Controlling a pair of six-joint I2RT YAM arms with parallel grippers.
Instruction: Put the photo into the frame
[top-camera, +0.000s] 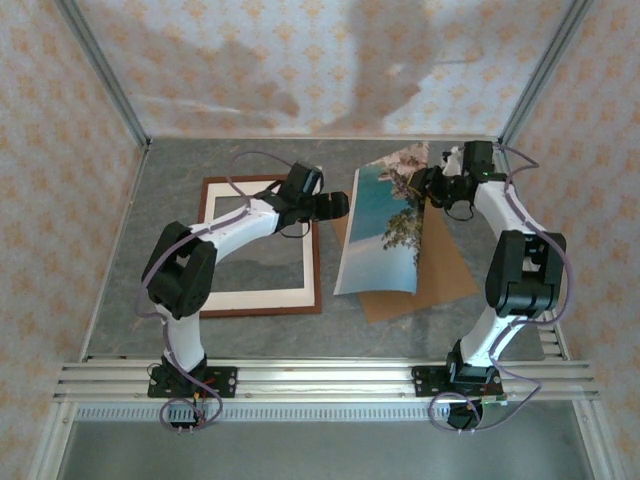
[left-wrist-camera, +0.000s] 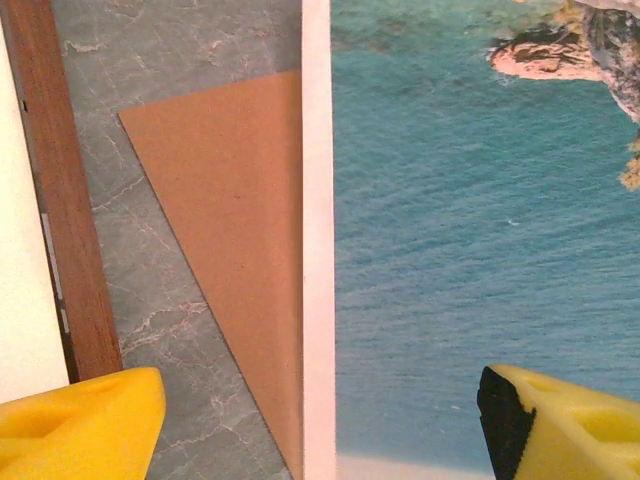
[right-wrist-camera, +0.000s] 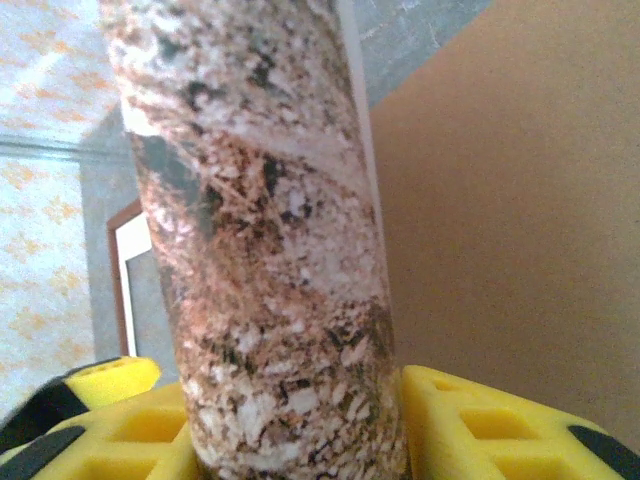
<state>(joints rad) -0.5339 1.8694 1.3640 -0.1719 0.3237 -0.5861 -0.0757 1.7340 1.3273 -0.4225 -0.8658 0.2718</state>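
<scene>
On the grey table (top-camera: 250, 330), the photo (top-camera: 385, 225) hangs bowed over a brown board (top-camera: 445, 275), right edge pinched by the right gripper (top-camera: 424, 185); the frame (top-camera: 315, 270) lies leftward, probably nearer the wide-spread left gripper (top-camera: 337, 205).

Curled cream-bordered print of turquoise coast (top-camera: 385, 225) tilted up off worktop (top-camera: 170, 175); thin reddish-brown wooden rectangular frame (top-camera: 262, 311) flat, left.
</scene>
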